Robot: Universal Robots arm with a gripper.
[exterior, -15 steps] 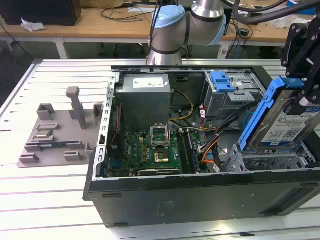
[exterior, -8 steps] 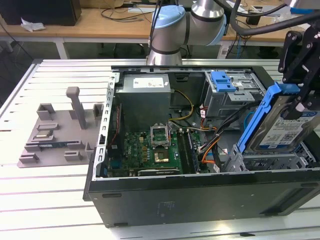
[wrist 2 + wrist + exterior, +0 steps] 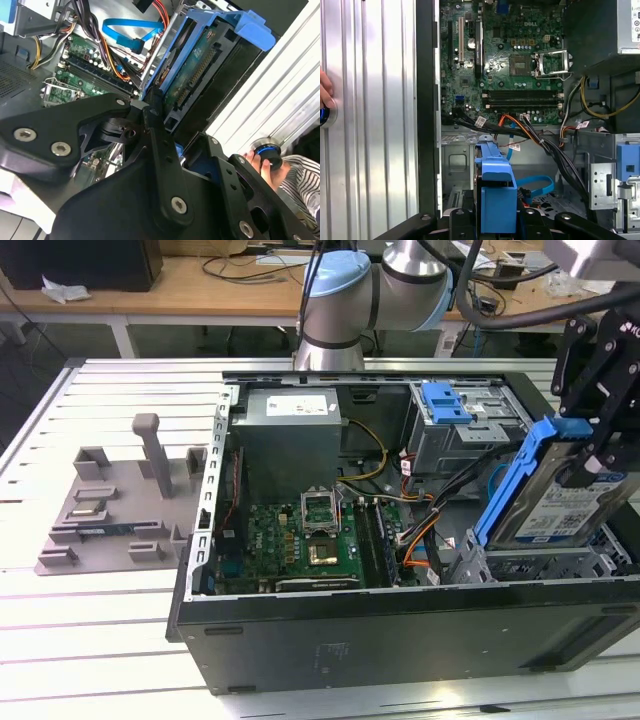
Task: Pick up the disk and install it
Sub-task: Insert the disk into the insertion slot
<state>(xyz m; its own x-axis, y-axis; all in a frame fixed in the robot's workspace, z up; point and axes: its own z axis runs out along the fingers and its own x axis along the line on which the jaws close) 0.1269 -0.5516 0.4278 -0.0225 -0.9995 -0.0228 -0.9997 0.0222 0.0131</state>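
The disk (image 3: 565,502), a silver drive with a white-and-blue label in a blue plastic carrier, hangs tilted over the metal bay (image 3: 520,565) at the front corner of the open computer case, on the exterior view's right. My gripper (image 3: 600,452) is shut on its upper end, coming down from above. In the second wrist view the disk (image 3: 200,65) shows its green circuit board underside, with the gripper (image 3: 175,125) clamped on the carrier. In the first wrist view the carrier's blue edge (image 3: 495,192) sticks out between the black fingers (image 3: 461,220).
Inside the case (image 3: 400,625) lie the motherboard (image 3: 310,535), a grey power supply (image 3: 290,440), a drive cage with a blue latch (image 3: 445,400) and loose cables (image 3: 420,530). A grey fixture (image 3: 110,510) sits on the slatted table at the exterior view's left. A person's hand (image 3: 260,160) rests on a knob beside the case.
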